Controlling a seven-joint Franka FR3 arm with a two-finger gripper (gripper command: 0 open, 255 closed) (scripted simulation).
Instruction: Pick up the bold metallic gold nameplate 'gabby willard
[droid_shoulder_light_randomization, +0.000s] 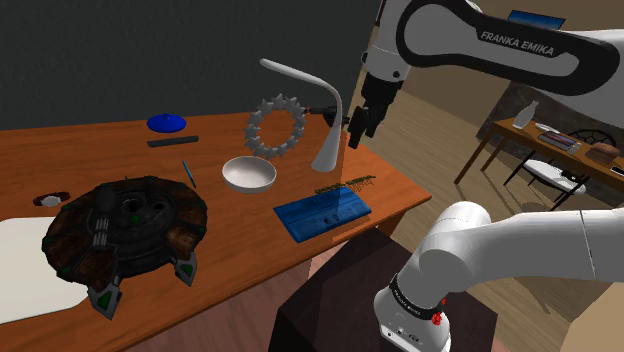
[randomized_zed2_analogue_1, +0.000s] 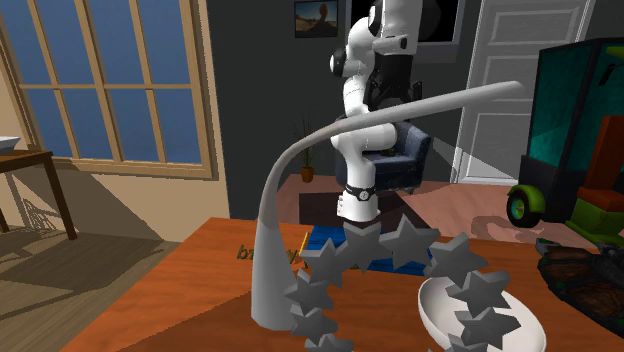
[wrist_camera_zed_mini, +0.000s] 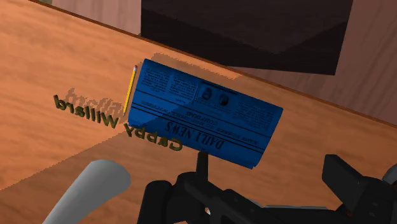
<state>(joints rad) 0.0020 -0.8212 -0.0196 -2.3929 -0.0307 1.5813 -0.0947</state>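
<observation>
Wrist view looks down on the gold nameplate, whose letters stand on the wooden tabletop against the edge of a blue newspaper. The gripper hangs well above, fingers spread wide and holding nothing. This looks like the approach step. Next it should descend, centre over the thin letter row and straddle it, clear of the paper.

White arm reaches high, elbow bent; end effector points down, jaws apart, empty
</observation>
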